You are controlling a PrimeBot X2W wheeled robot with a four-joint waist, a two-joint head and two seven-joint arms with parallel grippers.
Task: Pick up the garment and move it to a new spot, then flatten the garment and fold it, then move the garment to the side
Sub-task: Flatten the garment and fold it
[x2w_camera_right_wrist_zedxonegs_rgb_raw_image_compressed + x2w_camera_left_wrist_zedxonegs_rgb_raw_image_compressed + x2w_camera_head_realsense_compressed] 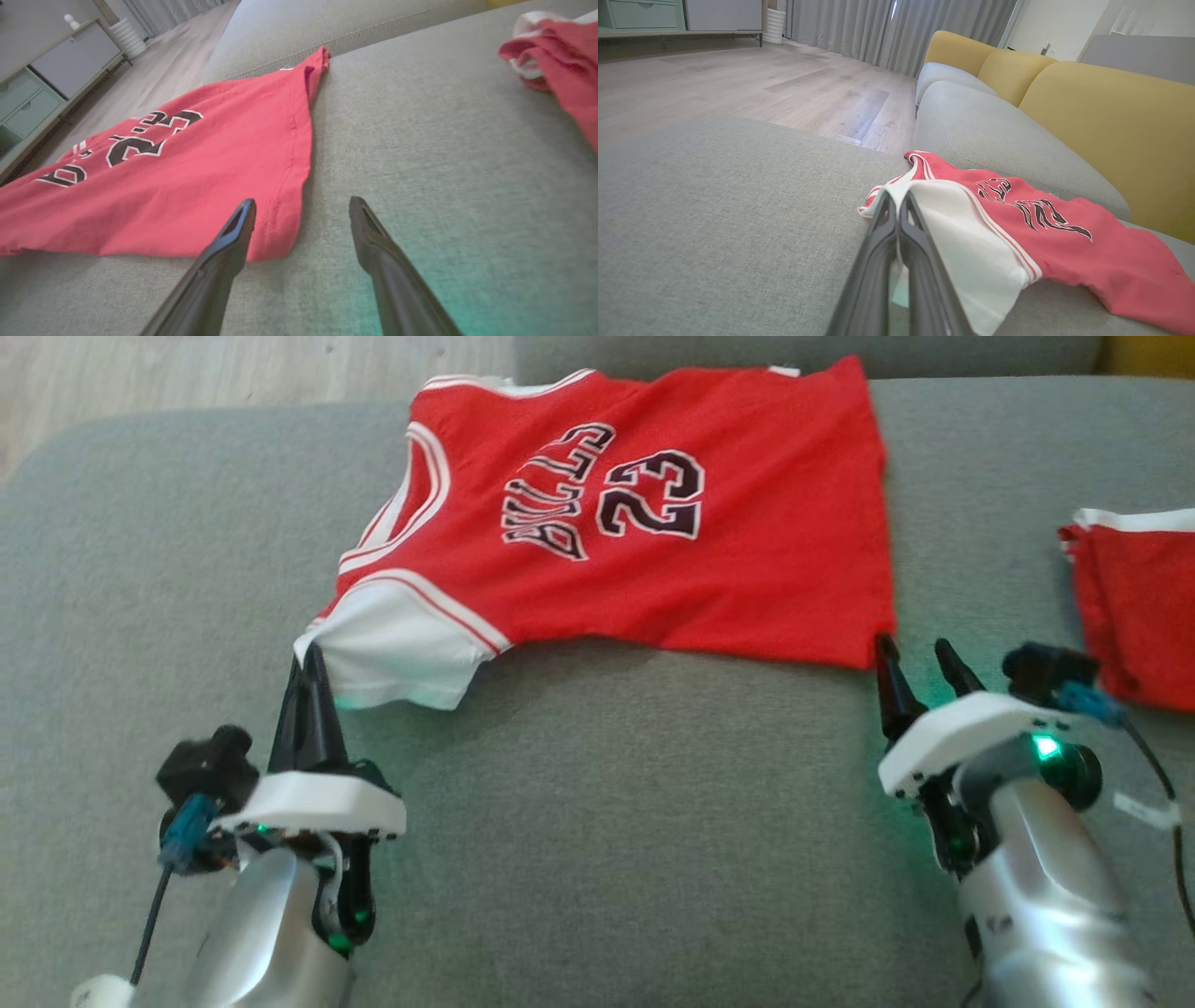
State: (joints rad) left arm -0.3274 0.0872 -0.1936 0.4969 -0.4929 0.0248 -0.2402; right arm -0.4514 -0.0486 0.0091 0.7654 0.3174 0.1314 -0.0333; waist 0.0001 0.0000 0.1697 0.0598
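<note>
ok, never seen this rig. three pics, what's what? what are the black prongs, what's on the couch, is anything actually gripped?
It is a two-armed robot. The top picture looks down from its head; the other two come from cameras on each wrist, looking along that arm's fingers. The black prongs are gripper fingers. A red jersey lies spread on a grey sofa cushion. The left gripper is shut on the jersey's white sleeve corner. The right gripper is open at the jersey's hem corner, holding nothing. Another red garment lies to the robot's right.
</note>
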